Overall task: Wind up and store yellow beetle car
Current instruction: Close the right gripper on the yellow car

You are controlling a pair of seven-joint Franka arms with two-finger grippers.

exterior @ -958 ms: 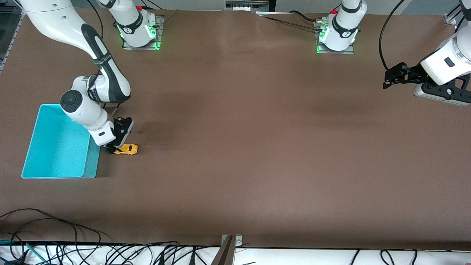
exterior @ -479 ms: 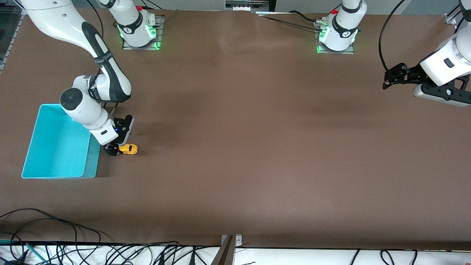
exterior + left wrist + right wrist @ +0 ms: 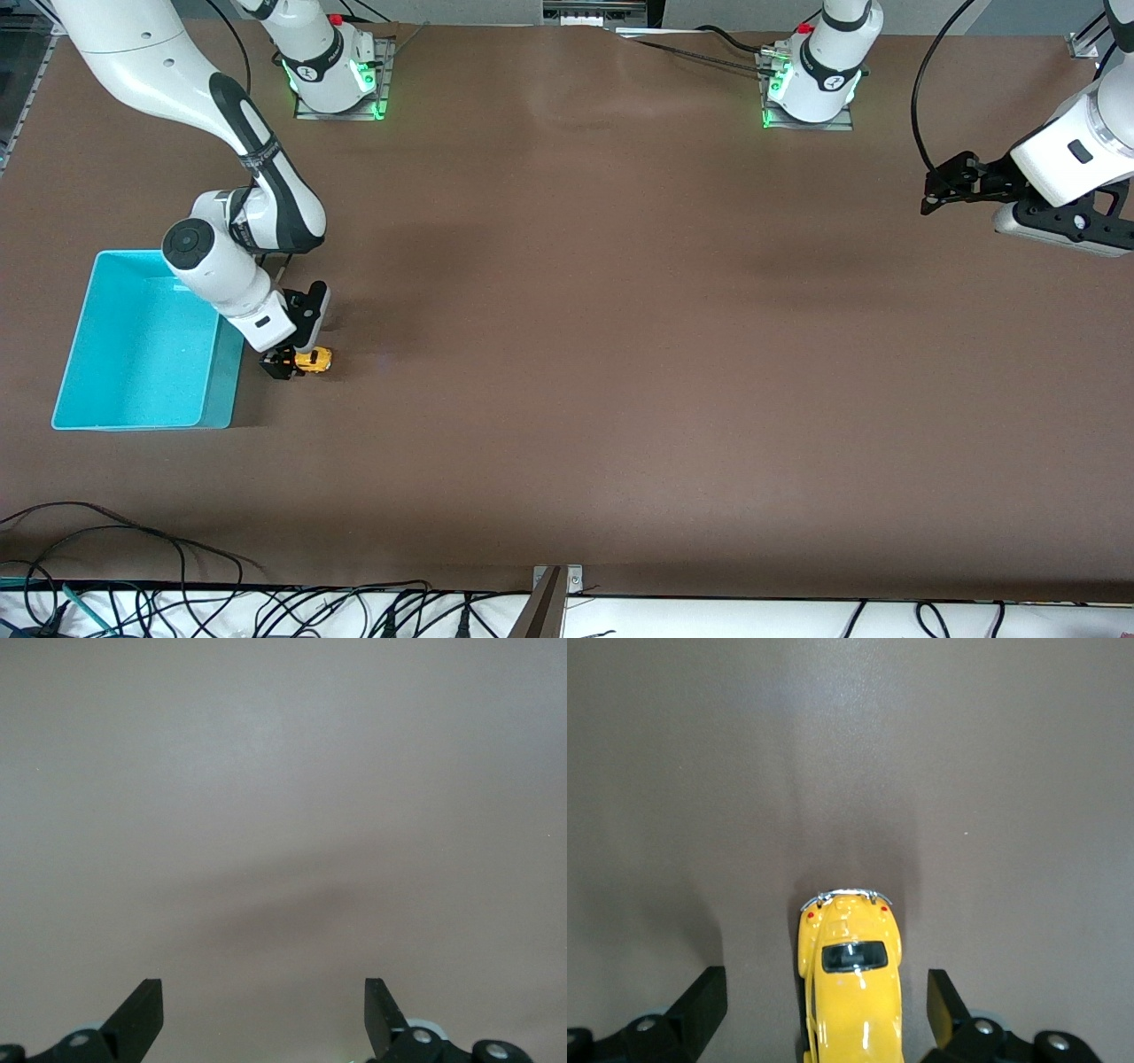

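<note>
The yellow beetle car [image 3: 316, 360] stands on the brown table beside the teal bin [image 3: 142, 354], toward the left arm's end from it. My right gripper [image 3: 285, 363] is down at the car, open, one finger on each side of the body. In the right wrist view the yellow beetle car [image 3: 850, 992] sits between the fingers of my right gripper [image 3: 824, 985] with a gap on both sides, and its bumper end points away from the wrist. My left gripper [image 3: 928, 193] waits open above bare table at the left arm's end. The left wrist view has only table between the fingers of the left gripper [image 3: 263, 994].
The teal bin holds nothing, and its wall [image 3: 229, 381] stands close to the right gripper. Both arm bases [image 3: 335, 75] [image 3: 811, 84] stand along the edge farthest from the front camera. Loose cables [image 3: 133, 567] lie along the nearest edge.
My right gripper has slid along the table toward the car, and its fingers now flank more of the body. The car and the left arm have stayed put.
</note>
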